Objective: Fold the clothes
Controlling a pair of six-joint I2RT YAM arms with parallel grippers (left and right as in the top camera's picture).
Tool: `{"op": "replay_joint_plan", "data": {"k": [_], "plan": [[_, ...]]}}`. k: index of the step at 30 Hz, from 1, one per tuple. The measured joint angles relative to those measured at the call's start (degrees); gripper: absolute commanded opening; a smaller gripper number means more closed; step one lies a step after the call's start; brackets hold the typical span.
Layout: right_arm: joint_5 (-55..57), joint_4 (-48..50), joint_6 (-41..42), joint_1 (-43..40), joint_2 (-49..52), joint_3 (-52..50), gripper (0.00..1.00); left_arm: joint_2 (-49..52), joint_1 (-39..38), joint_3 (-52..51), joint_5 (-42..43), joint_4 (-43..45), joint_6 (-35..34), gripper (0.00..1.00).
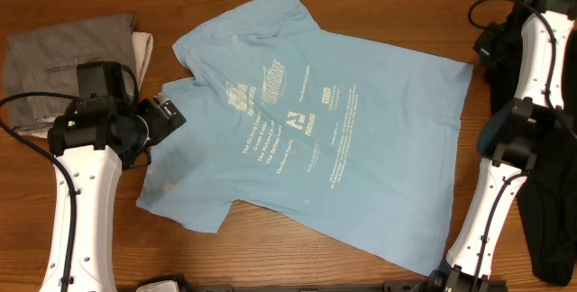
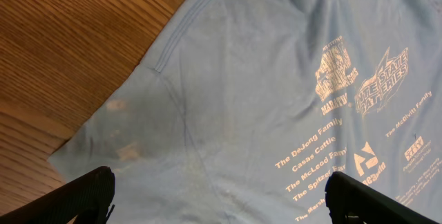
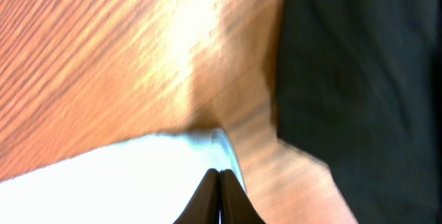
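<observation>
T-shirt (image 1: 315, 121), light blue, print up, lies spread flat mid wooden worktop (image 1: 388, 13), slightly skewed. One grey folded garment (image 1: 63, 58) far left, one black cloth (image 1: 550, 220) far right. Two hands: left hand (image 1: 165, 116) wide open over near sleeve, right hand (image 3: 221, 186) closed at hem corner, grip on cloth unclear. Best: pinch sleeve seam cleanly, fold inward evenly.

A folded grey garment (image 1: 63, 62) lies far left on the wooden table (image 1: 388, 4), with a pale cloth (image 1: 142, 49) against its right side. A black garment (image 1: 550, 211) lies at the right edge.
</observation>
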Motion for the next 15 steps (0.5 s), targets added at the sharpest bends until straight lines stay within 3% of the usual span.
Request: {"op": "replay_joint_plan", "data": {"k": [6,15], "plan": [[-1.7,-0.17,-0.44,0.0,-1.64,-3.43,0.04,0.0,0.02,0.0,0.0,0.0,0.0,1.0],[-7.17,11.37,-3.54,-0.04,-3.13,-18.32,0.04,0.0,0.02,0.0,0.0,0.0,0.0,1.0]]}}
